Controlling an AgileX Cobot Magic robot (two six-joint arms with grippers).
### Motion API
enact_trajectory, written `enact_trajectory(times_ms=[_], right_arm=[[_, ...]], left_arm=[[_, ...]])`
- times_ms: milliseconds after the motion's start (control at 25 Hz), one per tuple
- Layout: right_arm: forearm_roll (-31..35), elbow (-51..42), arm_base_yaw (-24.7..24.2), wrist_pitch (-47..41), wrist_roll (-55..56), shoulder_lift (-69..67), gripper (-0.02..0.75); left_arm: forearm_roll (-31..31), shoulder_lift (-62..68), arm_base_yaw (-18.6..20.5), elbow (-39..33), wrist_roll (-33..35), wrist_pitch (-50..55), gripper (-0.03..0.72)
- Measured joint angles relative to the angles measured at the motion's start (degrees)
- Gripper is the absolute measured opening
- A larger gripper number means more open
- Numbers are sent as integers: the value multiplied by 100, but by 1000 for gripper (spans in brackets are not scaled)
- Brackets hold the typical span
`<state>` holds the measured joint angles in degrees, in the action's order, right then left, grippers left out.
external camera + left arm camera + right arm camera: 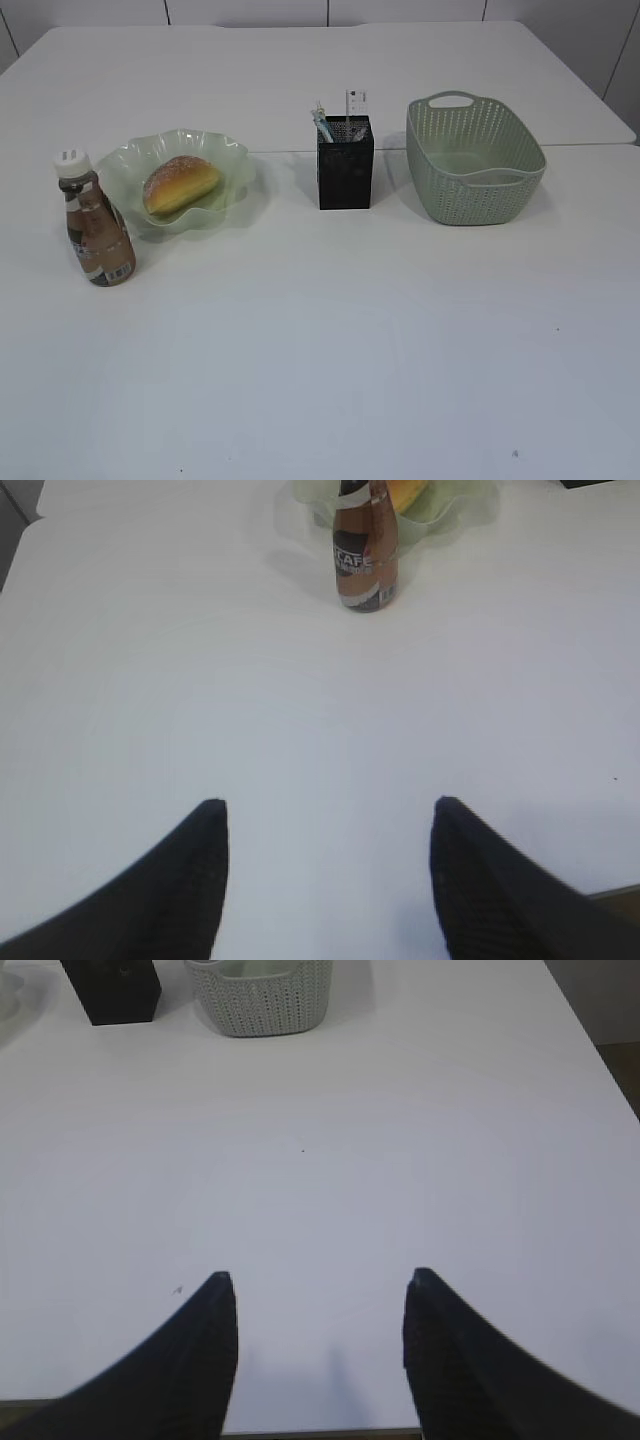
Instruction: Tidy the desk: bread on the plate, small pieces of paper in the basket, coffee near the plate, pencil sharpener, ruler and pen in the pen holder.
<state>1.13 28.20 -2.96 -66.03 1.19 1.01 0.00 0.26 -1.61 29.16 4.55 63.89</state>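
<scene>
White laminate makes up the large flat desk (330, 350), on which everything appears already sorted. The pale sage-green woven-look plastic basket (475, 160) stands at the right; its floor is only partly seen, so the paper balls cannot be confirmed inside. The pale green ruffled glass plate (176, 178) carries the oval sugar-dusted golden bread (180, 184). The small black square pen holder (345, 162) holds the clear plastic ruler (356, 103) and a light blue pen (322, 122); the sharpener is not visible. The small clear bottle of brown coffee (97, 222) stands upright just beside the plate. The left gripper (330, 825) and right gripper (320, 1295) are held wide apart and empty above bare desk. The step in hand is judged to be a final check: both arms are best kept withdrawn and nothing nudged.
</scene>
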Motion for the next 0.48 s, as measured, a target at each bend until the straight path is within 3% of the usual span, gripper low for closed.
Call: enact_trajectory(times_ms=[480], right_arm=[[0, 0, 0, 0, 0, 0, 426]], left_arm=[[0, 0, 0, 0, 7, 0, 454]])
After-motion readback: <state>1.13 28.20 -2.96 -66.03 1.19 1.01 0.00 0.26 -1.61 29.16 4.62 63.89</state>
